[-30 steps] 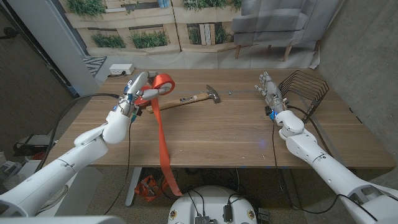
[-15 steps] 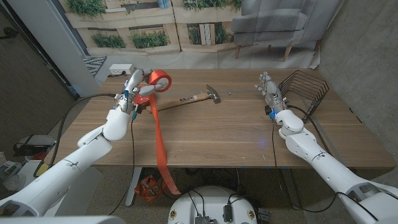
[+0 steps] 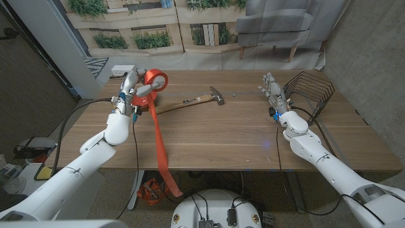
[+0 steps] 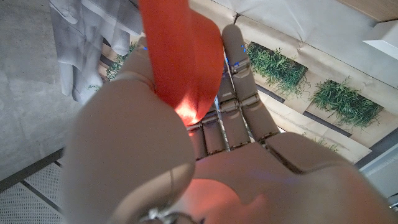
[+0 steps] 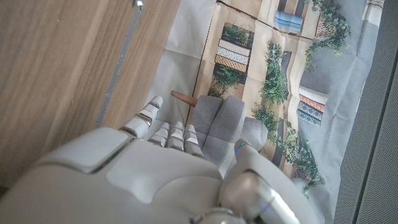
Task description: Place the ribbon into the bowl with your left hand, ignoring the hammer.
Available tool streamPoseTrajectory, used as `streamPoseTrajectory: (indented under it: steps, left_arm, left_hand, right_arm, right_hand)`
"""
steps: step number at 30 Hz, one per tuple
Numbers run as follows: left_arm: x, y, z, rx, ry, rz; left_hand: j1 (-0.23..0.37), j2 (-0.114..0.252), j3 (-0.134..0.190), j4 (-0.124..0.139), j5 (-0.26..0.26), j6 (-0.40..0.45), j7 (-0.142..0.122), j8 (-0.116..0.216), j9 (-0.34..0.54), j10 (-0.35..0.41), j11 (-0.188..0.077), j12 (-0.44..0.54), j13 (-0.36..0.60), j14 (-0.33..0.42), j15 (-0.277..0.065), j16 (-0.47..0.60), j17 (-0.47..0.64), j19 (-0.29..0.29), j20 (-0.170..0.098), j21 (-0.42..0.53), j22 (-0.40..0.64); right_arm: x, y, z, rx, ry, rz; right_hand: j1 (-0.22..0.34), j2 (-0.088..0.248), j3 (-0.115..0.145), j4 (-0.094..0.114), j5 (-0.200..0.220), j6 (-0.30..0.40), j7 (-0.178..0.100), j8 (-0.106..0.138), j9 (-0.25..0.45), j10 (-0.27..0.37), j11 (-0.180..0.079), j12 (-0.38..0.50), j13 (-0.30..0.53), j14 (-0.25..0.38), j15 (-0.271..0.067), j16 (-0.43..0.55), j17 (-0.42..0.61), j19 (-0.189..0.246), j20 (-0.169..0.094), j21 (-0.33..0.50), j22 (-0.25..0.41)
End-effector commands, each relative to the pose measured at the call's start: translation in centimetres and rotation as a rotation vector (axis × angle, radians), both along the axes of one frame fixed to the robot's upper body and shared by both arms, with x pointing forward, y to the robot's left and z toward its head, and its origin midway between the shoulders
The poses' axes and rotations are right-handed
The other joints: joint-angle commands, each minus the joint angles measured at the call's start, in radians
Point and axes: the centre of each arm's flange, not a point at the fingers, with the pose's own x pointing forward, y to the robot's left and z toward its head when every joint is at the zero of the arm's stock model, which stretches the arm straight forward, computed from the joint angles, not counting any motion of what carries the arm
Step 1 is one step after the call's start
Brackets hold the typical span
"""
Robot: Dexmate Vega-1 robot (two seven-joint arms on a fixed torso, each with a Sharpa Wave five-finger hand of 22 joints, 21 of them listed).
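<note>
The left hand [image 3: 130, 94] is up over the far-left part of the wooden table [image 3: 228, 136], at about ten o'clock from the table's middle, and it is grasping the ribbon [image 3: 154, 82], an orange-red spool held between the fingers above the tabletop. From that spool a long orange tail drops straight toward six o'clock, running across the wood and over the near edge, where it hangs below the table. In the left wrist view the ribbon [image 4: 180, 56] is pressed right against the palm, with the fingers [image 4: 239, 81] reaching up beside it.

Just past the spool, toward three o'clock, the hammer [image 3: 196, 99] lies flat on the table, its wooden handle pointing back at the left hand and its metal head at the far end; whether spool and handle touch I cannot tell. Over at two o'clock the right hand [image 3: 276, 96] is near the table's right side, released, fingers extended and holding nothing, just beside a dark wire rack [image 3: 310, 94]. The right wrist view shows the right hand [image 5: 155, 168] with its fingers together and straight beside the table's edge. At the far-left corner, behind the left hand, sits a small white box [image 3: 123, 70].
</note>
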Motion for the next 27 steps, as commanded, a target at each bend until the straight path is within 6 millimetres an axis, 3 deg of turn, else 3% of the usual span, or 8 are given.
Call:
streamPoseTrajectory:
  steps: [1,15,27]
  left_arm:
    - [-1.0,1.3,0.0,-0.095,-0.022,0.049]
    - [-1.1,2.5,1.0,-0.132,-0.038,0.102]
    - [-0.1,3.9,1.5,-0.157,-0.021,0.161]
  left_hand:
    - [0.054,0.047,0.037,0.029,0.006,0.106,-0.014,0.078,0.077,0.081,-0.074,0.002,0.293,0.262,-0.264,0.005,0.354,-0.010,-0.045,0.010,0.002]
    - [0.051,0.046,0.041,0.030,0.005,0.105,-0.015,0.075,0.078,0.083,-0.077,-0.004,0.303,0.262,-0.263,0.001,0.359,-0.016,-0.044,0.023,-0.002]
    - [0.048,0.046,0.044,0.031,0.005,0.105,-0.016,0.072,0.080,0.086,-0.077,-0.012,0.308,0.263,-0.263,-0.002,0.364,-0.021,-0.045,0.035,-0.005]
  right_arm:
    - [-0.1,0.5,0.2,-0.012,-0.006,0.011]
    - [-0.6,0.5,0.5,-0.018,-0.010,0.012]
    - [-0.8,0.6,0.5,-0.024,-0.011,0.017]
  right_hand:
    - [-0.006,0.002,0.008,-0.002,-0.003,-0.001,0.004,0.002,0.006,0.006,-0.004,0.003,0.005,0.007,-0.002,0.004,0.003,0.008,-0.001,0.004,0.004]
    - [-0.007,0.002,0.009,-0.002,-0.003,0.000,0.003,0.002,0.006,0.007,-0.004,0.004,0.005,0.006,-0.002,0.004,0.003,0.007,0.000,0.004,0.004]
    - [-0.007,0.002,0.010,-0.002,-0.003,0.000,0.004,0.002,0.006,0.007,-0.004,0.004,0.005,0.007,-0.002,0.004,0.003,0.008,0.000,0.004,0.004]
